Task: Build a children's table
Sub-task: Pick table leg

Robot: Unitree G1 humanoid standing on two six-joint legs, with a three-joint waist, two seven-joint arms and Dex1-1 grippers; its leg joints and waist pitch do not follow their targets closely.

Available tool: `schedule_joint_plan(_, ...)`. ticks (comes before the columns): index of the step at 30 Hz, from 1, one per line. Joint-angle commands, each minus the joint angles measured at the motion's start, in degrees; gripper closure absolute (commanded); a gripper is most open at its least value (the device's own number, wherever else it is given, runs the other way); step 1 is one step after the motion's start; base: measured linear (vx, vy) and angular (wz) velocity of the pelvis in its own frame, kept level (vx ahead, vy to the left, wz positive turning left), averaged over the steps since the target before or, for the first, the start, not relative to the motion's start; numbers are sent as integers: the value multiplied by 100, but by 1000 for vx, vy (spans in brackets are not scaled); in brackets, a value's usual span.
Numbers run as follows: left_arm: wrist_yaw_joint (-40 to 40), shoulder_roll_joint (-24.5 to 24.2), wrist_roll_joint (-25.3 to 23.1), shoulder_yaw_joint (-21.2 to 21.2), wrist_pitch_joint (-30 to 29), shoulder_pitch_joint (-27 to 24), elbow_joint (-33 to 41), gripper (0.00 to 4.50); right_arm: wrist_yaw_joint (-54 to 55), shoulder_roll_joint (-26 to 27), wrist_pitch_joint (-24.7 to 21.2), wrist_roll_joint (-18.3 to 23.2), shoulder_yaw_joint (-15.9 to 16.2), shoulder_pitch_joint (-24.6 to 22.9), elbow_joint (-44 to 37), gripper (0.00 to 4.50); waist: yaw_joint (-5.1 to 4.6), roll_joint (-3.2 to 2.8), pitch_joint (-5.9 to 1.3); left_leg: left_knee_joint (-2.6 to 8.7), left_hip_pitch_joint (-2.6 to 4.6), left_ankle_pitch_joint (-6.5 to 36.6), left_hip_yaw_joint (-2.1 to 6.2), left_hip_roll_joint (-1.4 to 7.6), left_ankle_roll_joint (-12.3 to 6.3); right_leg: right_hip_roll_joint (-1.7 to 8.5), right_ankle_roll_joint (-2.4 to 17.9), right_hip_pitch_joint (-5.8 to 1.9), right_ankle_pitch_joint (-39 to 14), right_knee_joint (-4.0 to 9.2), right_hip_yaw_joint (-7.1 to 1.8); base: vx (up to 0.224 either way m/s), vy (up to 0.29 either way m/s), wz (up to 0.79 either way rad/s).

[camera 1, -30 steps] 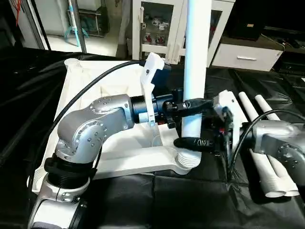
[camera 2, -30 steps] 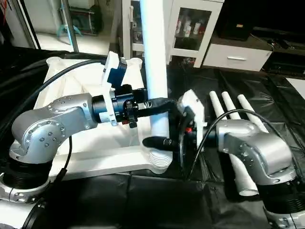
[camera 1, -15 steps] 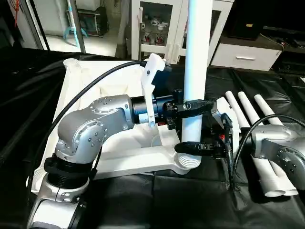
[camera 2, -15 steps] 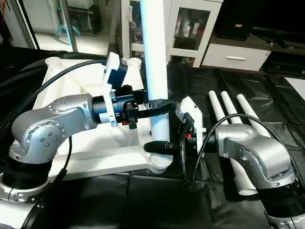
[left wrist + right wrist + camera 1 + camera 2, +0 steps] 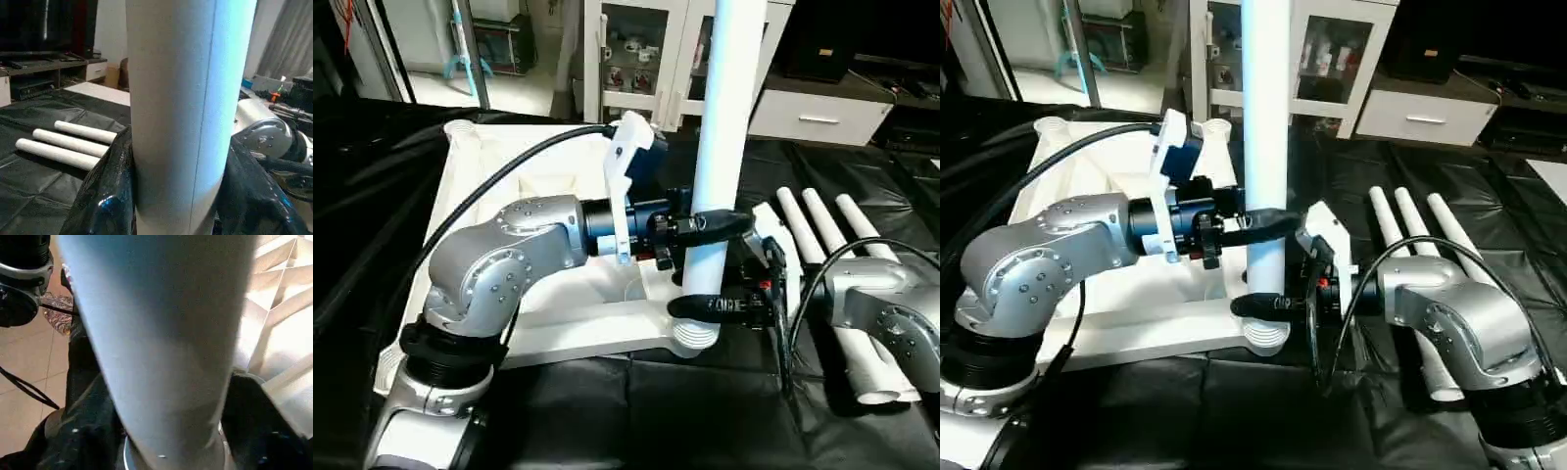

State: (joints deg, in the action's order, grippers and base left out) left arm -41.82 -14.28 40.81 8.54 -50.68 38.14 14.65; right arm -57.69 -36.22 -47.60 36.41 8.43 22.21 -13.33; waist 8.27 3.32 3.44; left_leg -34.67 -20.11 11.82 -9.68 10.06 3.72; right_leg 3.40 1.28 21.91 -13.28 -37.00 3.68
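The upright leg (image 5: 724,147) is standing in the centre of the frame, its threaded end sitting in the near corner socket (image 5: 693,335) of the upturned tabletop (image 5: 499,176) — a stiff, light, smooth tube, likely slippery, best gripped low. The left gripper (image 5: 705,227) is clamping it mid-height; the right gripper (image 5: 710,305) is wrapping it just above the socket — whether it is squeezing, I cannot tell. Three spare legs (image 5: 822,230) are lying at right.

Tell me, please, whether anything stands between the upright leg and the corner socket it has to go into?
Nothing visible does. The upright leg already stands with its lower end at the corner socket of the tabletop, with both end effectors around it.
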Motion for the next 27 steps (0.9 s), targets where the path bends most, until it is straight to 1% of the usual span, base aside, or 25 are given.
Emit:
schedule_joint_plan(1, -238, 29, 85, 216, 0, 15, 165, 266, 116, -10, -3, -45, -117, 108, 53, 142, 7, 38, -367, 350, -3, 98, 93, 304, -70, 502, 1035, -323, -165, 417, -343, 0, 0, 0)
schedule_joint_plan(4, -278, -1, 78, 229, 9, 17, 167, 266, 100, -22, 13, -62, -107, 126, 66, 128, 8, 43, -372, 347, 3, 57, 89, 300, -82, 498, 1045, -323, -90, 408, -345, 0, 0, 0)
schedule_joint_plan(6, -316, -24, 74, 244, 19, 24, 167, 266, 44, -39, 10, -55, -86, 145, 78, 126, 9, 55, -366, 349, -3, 72, 88, 300, -88, 503, 1037, -328, -138, 411, -343, 0, 0, 0)
schedule_joint_plan(12, -353, -66, -7, 311, 88, 29, 124, 266, -41, -13, -10, 8, -72, 201, 64, 126, 10, 56, -369, 349, -5, 64, 89, 302, -79, 502, 1000, -326, -181, 410, -344, 0, 0, 0)
schedule_joint_plan(17, -388, -81, -28, 308, 114, 44, 90, 266, -121, -48, -56, 14, -14, 215, 75, 126, 10, 55, -368, 346, -4, 45, 86, 300, -95, 502, 1013, -323, -147, 409, -344, 0, 0, 0)
schedule_joint_plan(18, -390, -82, -21, 309, 116, 47, 88, 266, -141, -57, -67, 21, -4, 209, 68, 162, 10, 55, -370, 348, -2, 48, 88, 302, -95, 501, 1018, -323, -152, 407, -344, 0, 0, 0)
schedule_joint_plan(21, -395, -91, -14, 320, 131, 59, 72, 266, -186, -89, -98, 38, 21, 189, 50, 162, 10, 51, -367, 350, -3, 77, 92, 304, -96, 501, 1024, -324, -164, 407, -339, 0, 0, 0)
schedule_joint_plan(23, -404, -99, -17, 327, 142, 70, 55, 266, -210, -118, -113, 33, 43, 171, 39, 199, 12, 46, -369, 349, -1, 59, 91, 305, -84, 501, 1022, -322, -159, 406, -341, 0, 0, 0)
schedule_joint_plan(25, -430, -101, -34, 323, 150, 87, 28, 266, -235, -137, -117, 15, 59, 158, 42, 205, 12, 43, -371, 344, -3, 66, 90, 302, -81, 501, 1028, -326, -145, 407, -343, 0, 0, 0)
schedule_joint_plan(27, -439, -98, -42, 321, 150, 92, 23, 266, -242, -141, -128, 15, 61, 159, 41, 227, 12, 38, -371, 346, -1, 71, 90, 303, -82, 502, 1032, -323, -138, 409, -343, 0, 0, 0)
